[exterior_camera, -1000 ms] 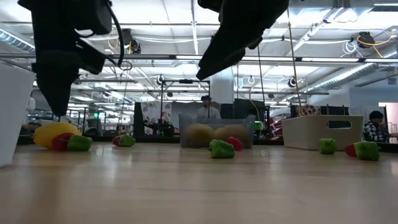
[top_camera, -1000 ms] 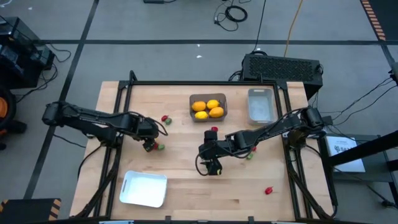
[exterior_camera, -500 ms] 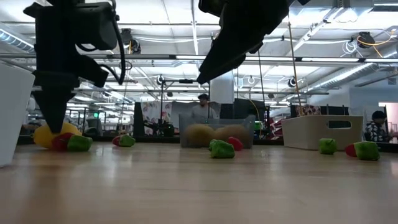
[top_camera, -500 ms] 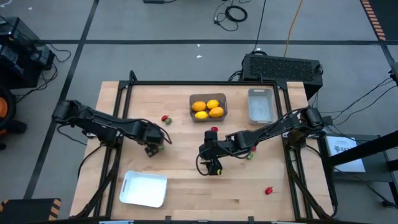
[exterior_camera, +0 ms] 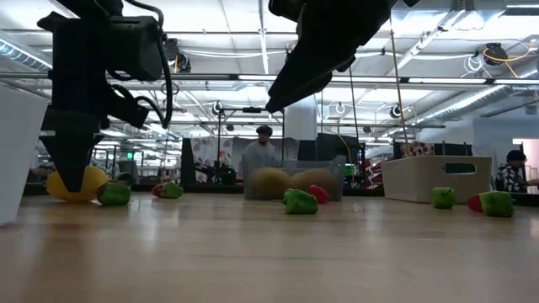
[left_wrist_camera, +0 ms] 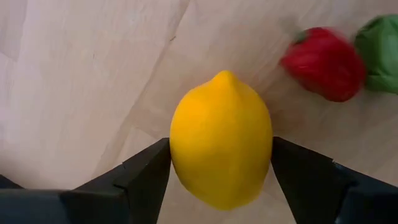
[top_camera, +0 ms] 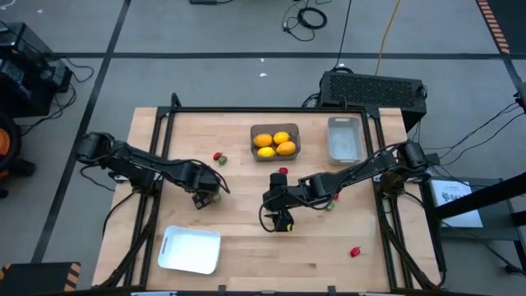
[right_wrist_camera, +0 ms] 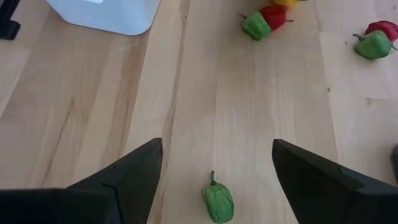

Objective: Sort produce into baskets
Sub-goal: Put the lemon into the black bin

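Bracketing a yellow lemon (left_wrist_camera: pixel 221 140), the left gripper (left_wrist_camera: pixel 221 171) has fingers against both sides. Right gripper (right_wrist_camera: pixel 217 165) hangs spread above a green piece (right_wrist_camera: pixel 217 201). No legible writing.

A pale wooden worktop (top_camera: pixel 246 222) stands on a grey floor (top_camera: pixel 205 33) crossed by dark lines and loose cables (top_camera: pixel 311 16). Beyond it, a workshop with ceiling strip lights (exterior_camera: pixel 472 93) and a person (exterior_camera: pixel 259 150) standing.

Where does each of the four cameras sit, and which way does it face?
High: overhead, straight down on table, both arms.
Low: table height, level across; arms hang from above.
Left wrist: left gripper fingers flank lemon.
Right wrist: right gripper open above green piece.
Shared: lemon also in low.
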You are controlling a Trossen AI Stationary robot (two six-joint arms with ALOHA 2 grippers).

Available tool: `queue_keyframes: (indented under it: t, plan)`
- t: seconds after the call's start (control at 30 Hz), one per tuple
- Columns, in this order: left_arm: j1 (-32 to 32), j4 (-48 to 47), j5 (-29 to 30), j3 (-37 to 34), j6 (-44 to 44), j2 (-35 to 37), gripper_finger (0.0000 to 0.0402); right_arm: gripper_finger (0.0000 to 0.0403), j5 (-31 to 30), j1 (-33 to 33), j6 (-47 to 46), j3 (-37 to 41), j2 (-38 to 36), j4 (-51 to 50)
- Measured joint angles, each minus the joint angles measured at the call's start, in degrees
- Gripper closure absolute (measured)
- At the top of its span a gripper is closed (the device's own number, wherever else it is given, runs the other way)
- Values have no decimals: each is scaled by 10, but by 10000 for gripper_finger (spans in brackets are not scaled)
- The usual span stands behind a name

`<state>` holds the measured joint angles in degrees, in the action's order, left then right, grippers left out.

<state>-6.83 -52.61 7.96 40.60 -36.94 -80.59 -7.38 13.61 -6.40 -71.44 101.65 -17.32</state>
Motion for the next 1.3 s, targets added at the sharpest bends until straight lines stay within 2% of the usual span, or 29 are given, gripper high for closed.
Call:
queue_keyframes:
  t: [0.2,0.47,0.67,0.77,0.9,1.03,1.17,1.3]
  plan:
    - [0,5,2,1,2,-5,176,110,0,0,0,0,0,-1]
    - [2,-9,7,5,24,8,185,110,0,0,0,0,0,-17]
    - [18,-40,19,58,59,30,186,110,0,0,-42,0,-12,-83]
    - [29,-22,51,101,100,39,186,110,0,0,-71,0,-23,-124]
    - [60,59,83,145,187,39,187,110,-1,0,-102,0,-39,-171]
    - [108,202,79,149,281,38,187,110,-7,0,-116,0,-53,-216]
    - [161,319,42,149,332,21,187,110,-63,0,-116,0,-68,-252]
    - [203,424,-29,149,347,-22,187,110,-148,-5,-104,0,-80,-289]
